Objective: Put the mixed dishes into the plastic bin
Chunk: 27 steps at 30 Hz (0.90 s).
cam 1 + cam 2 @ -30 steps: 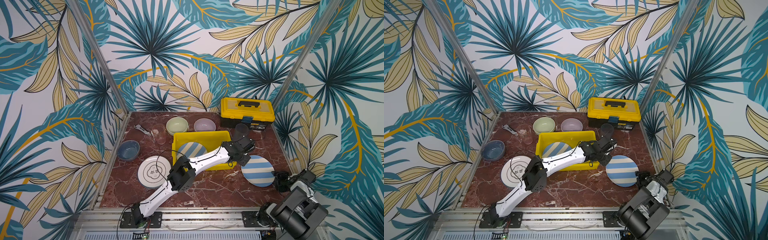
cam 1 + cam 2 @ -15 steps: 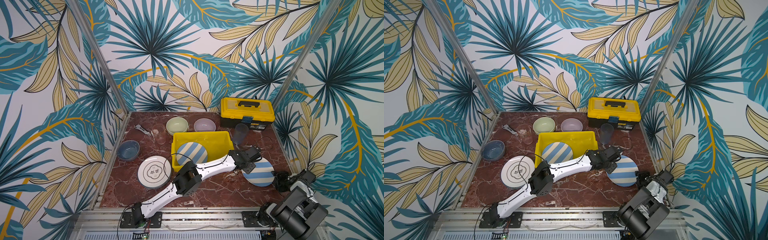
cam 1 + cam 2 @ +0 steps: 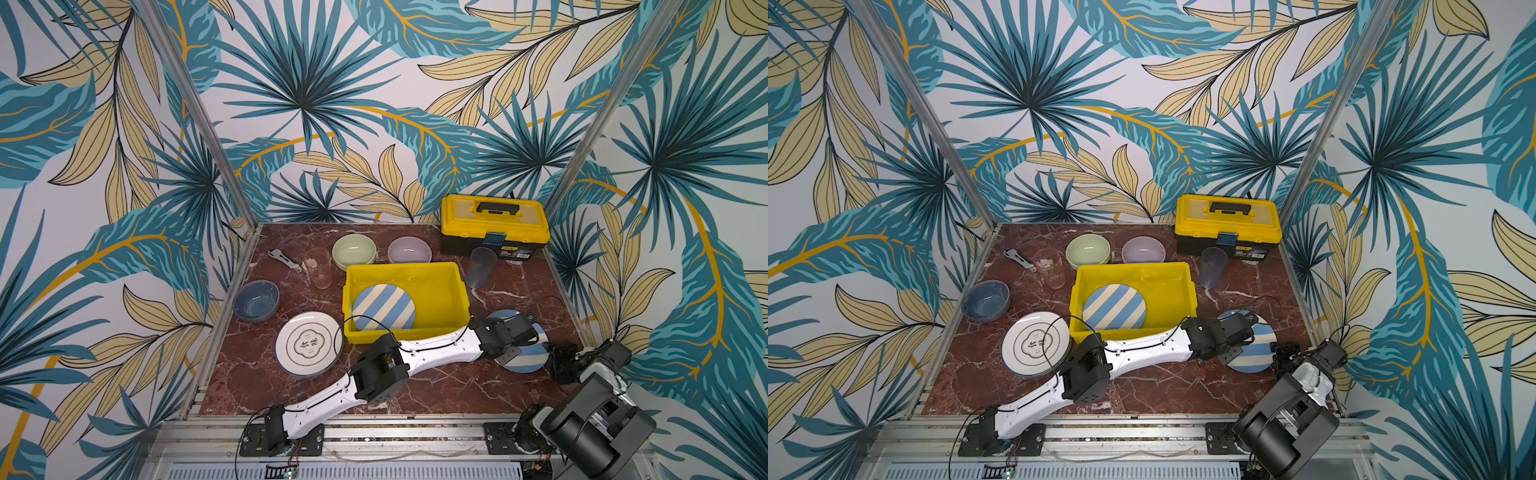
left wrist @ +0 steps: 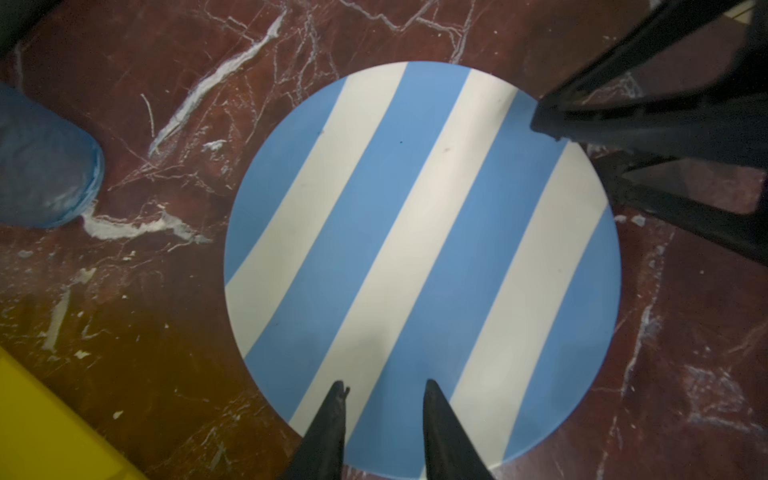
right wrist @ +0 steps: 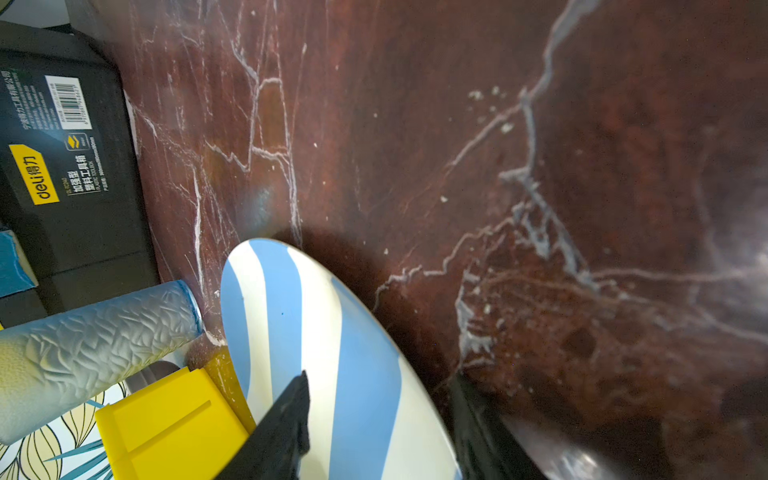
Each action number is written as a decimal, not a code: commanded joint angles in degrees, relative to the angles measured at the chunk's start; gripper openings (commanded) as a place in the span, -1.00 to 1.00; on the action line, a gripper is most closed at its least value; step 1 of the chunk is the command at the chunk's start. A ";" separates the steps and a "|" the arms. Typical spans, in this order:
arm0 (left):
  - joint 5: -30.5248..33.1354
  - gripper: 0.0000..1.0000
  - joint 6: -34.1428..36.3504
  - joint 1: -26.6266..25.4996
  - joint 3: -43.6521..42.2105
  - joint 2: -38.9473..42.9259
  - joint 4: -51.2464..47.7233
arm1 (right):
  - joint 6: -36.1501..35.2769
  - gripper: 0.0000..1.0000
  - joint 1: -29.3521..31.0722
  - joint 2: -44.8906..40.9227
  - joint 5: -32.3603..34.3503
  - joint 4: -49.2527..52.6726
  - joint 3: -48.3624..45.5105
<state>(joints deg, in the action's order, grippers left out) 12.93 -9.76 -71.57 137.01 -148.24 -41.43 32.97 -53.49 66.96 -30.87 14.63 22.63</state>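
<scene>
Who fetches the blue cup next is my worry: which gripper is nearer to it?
Left. The left gripper hangs over the striped plate on the table, in front of the blue cup; the right gripper sits at that plate's opposite rim, farther from the cup.

Bright, even light is filling both top views, leaving only soft shadows on the tabletop [image 3: 436, 390]. The left wrist view is darkening at its corners, its left tool [image 4: 384, 384] showing as a black silhouette. In the right wrist view the striped plate [image 5: 332, 353] is throwing a dark shadow, and one side is blurring under pale glare.
</scene>
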 commanded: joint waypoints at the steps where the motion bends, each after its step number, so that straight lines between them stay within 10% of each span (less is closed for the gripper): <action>1: 2.23 -0.34 1.73 0.49 -1.49 2.46 -0.56 | 0.49 0.13 0.03 -0.56 -0.43 0.04 -1.54; 27: 1.46 -0.36 1.28 -0.59 -13.70 3.07 -1.18 | -0.61 0.15 -0.01 0.18 -0.87 0.04 -0.39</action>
<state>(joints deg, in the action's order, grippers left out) 15.22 -8.19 -71.83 126.37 -145.75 -39.42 32.95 -53.47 66.76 -31.40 13.98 22.37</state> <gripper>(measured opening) 0.321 0.577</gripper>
